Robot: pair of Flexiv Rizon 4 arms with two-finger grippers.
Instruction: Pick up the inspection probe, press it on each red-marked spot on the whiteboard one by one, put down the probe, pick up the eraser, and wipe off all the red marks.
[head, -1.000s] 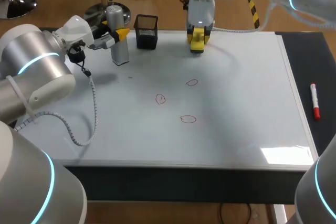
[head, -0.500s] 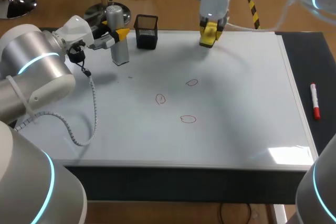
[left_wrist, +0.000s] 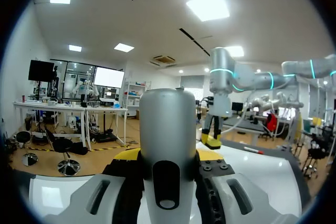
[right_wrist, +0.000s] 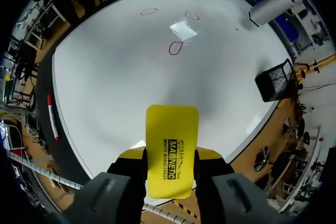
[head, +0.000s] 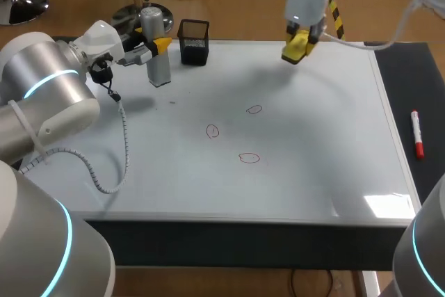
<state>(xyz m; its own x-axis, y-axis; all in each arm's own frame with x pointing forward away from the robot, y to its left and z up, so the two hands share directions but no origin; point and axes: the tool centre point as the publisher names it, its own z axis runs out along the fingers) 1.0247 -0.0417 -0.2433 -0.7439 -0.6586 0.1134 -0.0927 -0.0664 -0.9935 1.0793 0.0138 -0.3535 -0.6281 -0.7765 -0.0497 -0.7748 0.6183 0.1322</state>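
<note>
The inspection probe (head: 158, 57), a silver cylinder, stands upright at the whiteboard's (head: 313, 137) back left. My left gripper (head: 156, 43) is shut on its upper part. In the left wrist view the probe (left_wrist: 168, 145) fills the gap between the left gripper's (left_wrist: 168, 156) fingers. The yellow eraser (head: 297, 45) hangs above the board's back right, and my right gripper (head: 300, 36) is shut on it. The right wrist view has the eraser (right_wrist: 171, 150) clamped in the right gripper (right_wrist: 170, 156). Three red marks (head: 254, 109) (head: 213, 131) (head: 249, 158) sit mid-board, with one red mark (right_wrist: 175, 48) far ahead of the eraser.
A black mesh cup (head: 194, 42) stands at the back edge beside the probe, and the mesh cup (right_wrist: 273, 80) also shows off to one side of the eraser. A red marker (head: 416, 133) lies on the dark strip right of the board.
My right arm has carried the eraser to the right along the board's far edge and slightly higher. The left arm and the probe have stayed still.
</note>
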